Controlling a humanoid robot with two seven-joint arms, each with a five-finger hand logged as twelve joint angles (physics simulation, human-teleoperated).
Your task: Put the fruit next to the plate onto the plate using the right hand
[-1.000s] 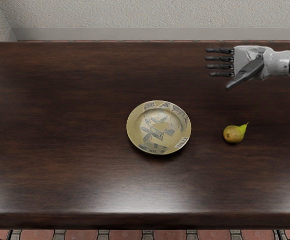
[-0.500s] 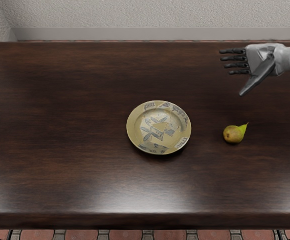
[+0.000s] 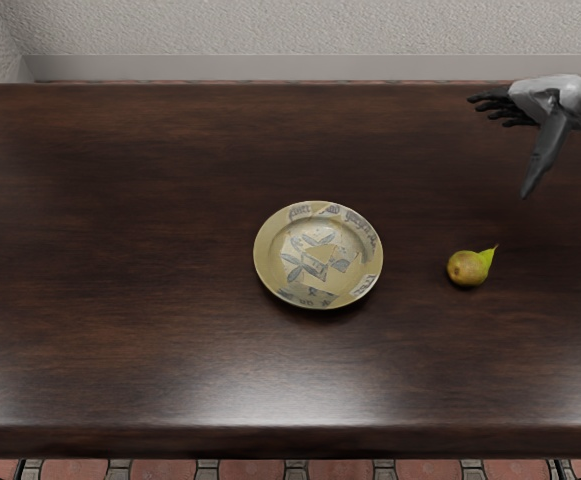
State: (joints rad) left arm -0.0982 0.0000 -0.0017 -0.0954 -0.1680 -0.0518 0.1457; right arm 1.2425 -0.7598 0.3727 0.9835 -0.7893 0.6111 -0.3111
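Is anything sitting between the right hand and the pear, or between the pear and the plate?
Nothing visible does. Only tabletop shows between the open right hand, up by the far right edge, and the pear, and likewise between pear and plate.

Right hand (image 3: 538, 104) in the upper right of the frame, fingers spread, well apart from the pear (image 3: 467, 267) at centre right. Bare table (image 3: 120, 200) wood lies between them, so the drop to the pear is open. An open strip separates the pear from the plate (image 3: 318, 254) at centre. Plate rim is low. Wide bare wood across the left half and the bottom. Wall closes off the top edge.
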